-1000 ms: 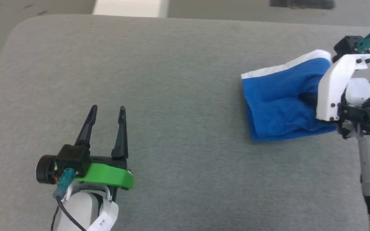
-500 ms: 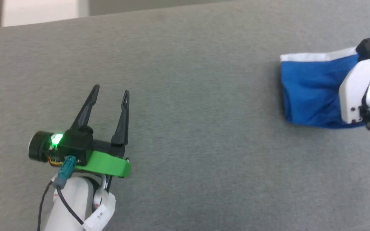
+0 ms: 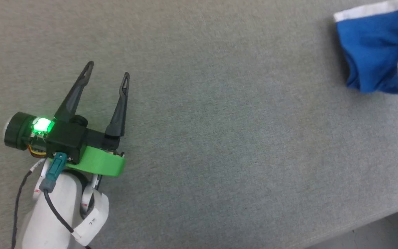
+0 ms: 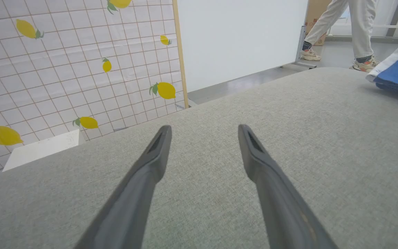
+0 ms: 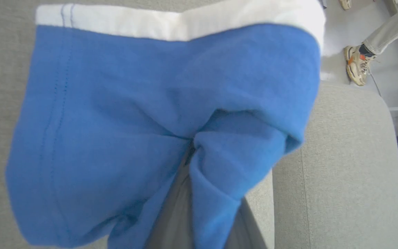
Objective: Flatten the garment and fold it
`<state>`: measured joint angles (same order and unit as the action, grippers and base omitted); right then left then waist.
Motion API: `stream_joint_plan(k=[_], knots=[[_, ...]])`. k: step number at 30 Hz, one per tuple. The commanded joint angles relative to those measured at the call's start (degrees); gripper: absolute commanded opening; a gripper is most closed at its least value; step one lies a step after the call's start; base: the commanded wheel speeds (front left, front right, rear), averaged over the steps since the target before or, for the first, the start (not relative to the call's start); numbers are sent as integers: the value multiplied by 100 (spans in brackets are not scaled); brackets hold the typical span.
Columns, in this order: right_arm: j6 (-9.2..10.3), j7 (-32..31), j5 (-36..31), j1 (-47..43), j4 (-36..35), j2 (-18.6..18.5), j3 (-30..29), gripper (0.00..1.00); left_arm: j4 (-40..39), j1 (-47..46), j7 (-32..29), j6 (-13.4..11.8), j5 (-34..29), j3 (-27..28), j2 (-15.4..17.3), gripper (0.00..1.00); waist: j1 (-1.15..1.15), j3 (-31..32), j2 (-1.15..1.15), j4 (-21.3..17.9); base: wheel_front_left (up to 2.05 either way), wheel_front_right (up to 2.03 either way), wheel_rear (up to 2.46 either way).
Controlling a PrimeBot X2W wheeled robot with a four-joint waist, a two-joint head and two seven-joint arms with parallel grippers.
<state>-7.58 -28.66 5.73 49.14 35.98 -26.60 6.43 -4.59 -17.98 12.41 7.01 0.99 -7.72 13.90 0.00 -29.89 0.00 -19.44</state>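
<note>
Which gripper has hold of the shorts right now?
The right gripper: it is pinched shut on a fold of the blue garment. The left gripper stands open over the bare grey cushion, well apart from it.

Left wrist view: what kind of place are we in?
Probably an indoor lab or test room dressed up as a home corner: a lemon-print tiled backdrop beside a plain white partition, a grey upholstered work surface, and a person's legs on the bare floor beyond.

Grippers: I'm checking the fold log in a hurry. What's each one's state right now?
Left gripper: jaws open, holding nothing.
Right gripper: shut on the garment.
</note>
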Motion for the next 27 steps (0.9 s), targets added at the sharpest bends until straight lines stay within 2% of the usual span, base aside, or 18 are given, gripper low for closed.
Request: stream_joint_plan(k=[1, 9, 10, 11, 12, 19, 27], knots=[[9, 158, -205, 156, 123, 0, -69, 0, -67, -82, -39, 18, -66, 12, 81, 100, 0, -303, 0, -235, 0, 0, 0], [9, 896, -929, 412, 713, 147, -495, 0, -147, -16, -116, -4, -19, -16, 150, 100, 0, -257, 0, -99, 0, 0, 0], [9, 955, -981, 415, 769, 166, -549, 19, -138, -9, -107, -10, -11, -25, 141, 100, 0, -232, 0, -69, 0, 0, 0], [9, 1008, -1053, 412, 839, 180, -595, 54, -128, 4, -95, -23, -3, -38, 127, 100, 0, -197, 0, -32, 0, 0, 0], [9, 1073, -1112, 409, 875, 189, -632, 100, -117, 17, -83, -37, 3, -44, 116, 100, 0, -161, 0, -2, 0, 0, 0], [9, 1674, -1363, 206, 940, 131, -1086, 100, 145, 147, 111, -153, 142, -105, -86, 100, 0, 365, 0, 346, 0, 0, 0], [9, 2342, -902, -359, 409, 187, -1404, 100, 618, 395, 244, -247, 372, -149, -386, 100, 0, 1106, 0, 804, 0, 0, 0]])
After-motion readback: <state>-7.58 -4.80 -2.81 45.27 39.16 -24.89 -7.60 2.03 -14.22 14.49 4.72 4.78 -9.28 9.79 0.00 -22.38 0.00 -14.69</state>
